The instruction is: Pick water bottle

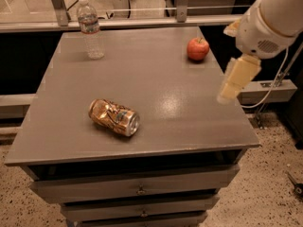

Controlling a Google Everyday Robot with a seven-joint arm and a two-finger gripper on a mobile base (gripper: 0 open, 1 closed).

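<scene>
The water bottle (90, 28) is a small clear plastic bottle with a white cap and a pale label band. It stands upright at the far left corner of the grey table (156, 74). My gripper (238, 78) hangs from the white arm (271, 18) above the table's right edge. It is far to the right of the bottle and holds nothing that I can see.
A crushed golden can (114, 117) lies on its side near the table's front left. A red apple (198, 49) sits at the far right, close to the gripper. Drawers (137, 189) sit below the tabletop. A rail and glass partition run behind the table.
</scene>
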